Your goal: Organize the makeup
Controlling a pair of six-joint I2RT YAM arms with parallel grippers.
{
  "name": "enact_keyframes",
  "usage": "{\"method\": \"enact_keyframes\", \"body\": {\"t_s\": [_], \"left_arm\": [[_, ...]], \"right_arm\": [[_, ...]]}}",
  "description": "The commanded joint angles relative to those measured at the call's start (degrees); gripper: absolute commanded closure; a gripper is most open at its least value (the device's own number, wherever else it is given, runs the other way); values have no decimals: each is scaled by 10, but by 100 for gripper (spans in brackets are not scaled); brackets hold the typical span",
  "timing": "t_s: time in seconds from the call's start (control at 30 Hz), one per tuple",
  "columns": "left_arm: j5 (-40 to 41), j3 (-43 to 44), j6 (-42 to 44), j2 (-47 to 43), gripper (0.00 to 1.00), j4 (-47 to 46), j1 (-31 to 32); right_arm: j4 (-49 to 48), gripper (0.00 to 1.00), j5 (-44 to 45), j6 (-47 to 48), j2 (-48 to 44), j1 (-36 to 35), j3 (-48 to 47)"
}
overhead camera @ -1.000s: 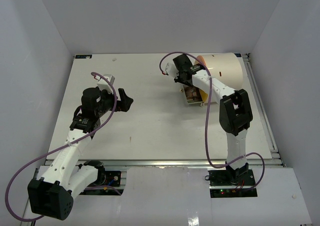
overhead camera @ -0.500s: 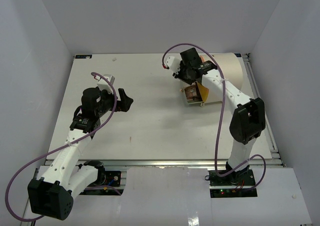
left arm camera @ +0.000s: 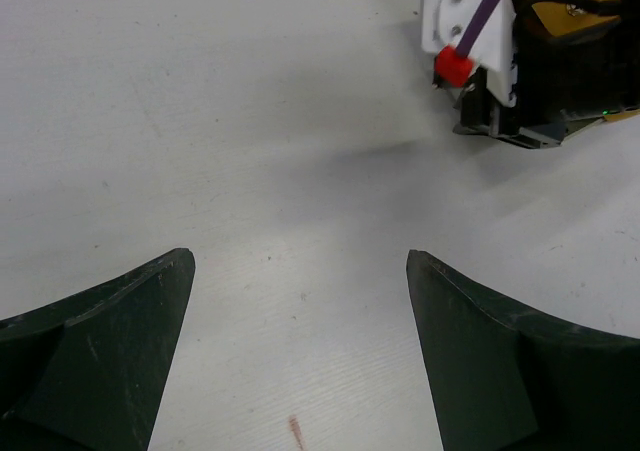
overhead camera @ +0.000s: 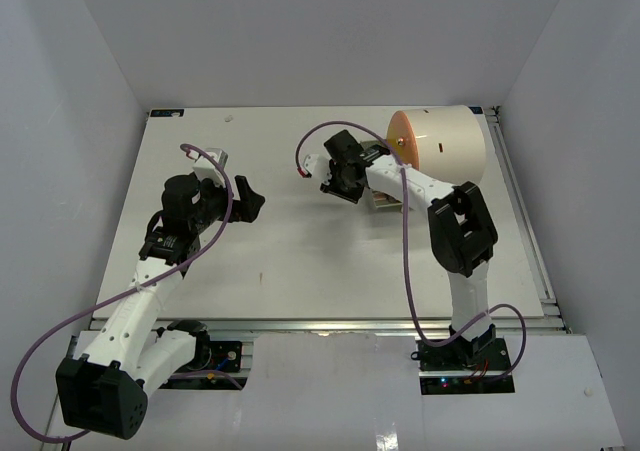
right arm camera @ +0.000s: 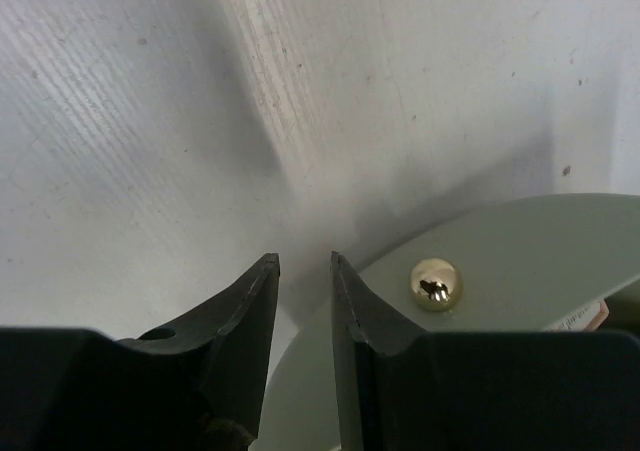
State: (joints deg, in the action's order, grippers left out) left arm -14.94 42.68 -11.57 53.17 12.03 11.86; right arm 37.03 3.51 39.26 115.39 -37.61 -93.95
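Near the middle of the bench (overhead camera: 300, 261), left of the big cream cylinder (overhead camera: 445, 143), the right fingers (right arm camera: 240, 316) are drawn nearly together, with only a thin slit between them and nothing caught in it; they hang low over the bench, just left of a pale green rounded panel (right arm camera: 520, 261) that carries a small gold knob (right arm camera: 435, 283). From above, the makeup (overhead camera: 384, 201) is almost wholly hidden under the right arm, against the foot of the cylinder; only a pale sliver shows, and I cannot tell which piece it is. Well off to the left, the left fingers (left arm camera: 100, 341) are spread wide and empty above the bench, facing the other arm.

My guess is that the knob is the thing to go for, so the panel can be moved to get at the makeup; which way it moves I cannot tell. To do it cleanly the 2 right fingers should part first, wide enough to clear the knob; then slide right until it sits squarely between them, not under 1 tip; then close low on its neck, since a polished ball will likely slip out of a shallow pinch. The pull should be slow and straight, watching that the panel does not snag.
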Motion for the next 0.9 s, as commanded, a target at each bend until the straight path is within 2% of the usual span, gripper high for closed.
{"method": "enact_keyframes", "body": {"t_s": [0.0,0.33,0.87], "left_arm": [[3,-5,5,-6,2,-3,-5],[0,-6,4,-7,2,-3,-7],[5,-8,3,-6,2,-4,-8]], "right_arm": [[-20,66,133,25,26,-17,-17],[-18,65,248,51,20,3,12],[-17,64,278,45,-13,56,26]]}}
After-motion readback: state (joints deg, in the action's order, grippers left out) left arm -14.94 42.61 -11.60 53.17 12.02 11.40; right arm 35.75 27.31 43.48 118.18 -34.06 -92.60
